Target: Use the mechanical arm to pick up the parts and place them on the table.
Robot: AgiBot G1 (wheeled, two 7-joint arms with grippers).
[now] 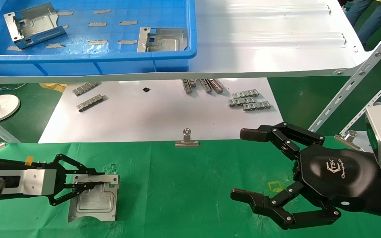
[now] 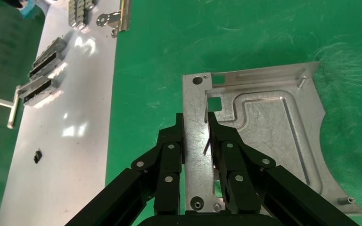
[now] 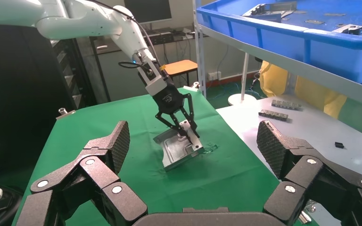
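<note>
A silver stamped plate (image 1: 94, 201) lies on the green cloth table (image 1: 190, 185) at the front left. It is slightly tilted, with its gripped edge raised. My left gripper (image 1: 91, 180), a thin black linkage claw, is shut on the plate's bent edge; the left wrist view shows its jaws (image 2: 195, 122) pinching that flange of the plate (image 2: 264, 136). Two more plates (image 1: 33, 24) (image 1: 164, 39) lie in the blue bin (image 1: 88, 58). My right gripper (image 1: 240, 163), the glossy black hand with the logo, is open and empty over the cloth at the right. Its wrist view (image 3: 193, 141) shows the plate (image 3: 176, 153) farther off.
The blue bin stands on a glossy white shelf (image 1: 270, 43) above a white sheet (image 1: 164, 112) with small grey linked strips (image 1: 248, 100) (image 1: 89, 102). A silver binder clip (image 1: 187, 140) holds the cloth's far edge. Slanted shelf struts (image 1: 349, 86) rise at the right.
</note>
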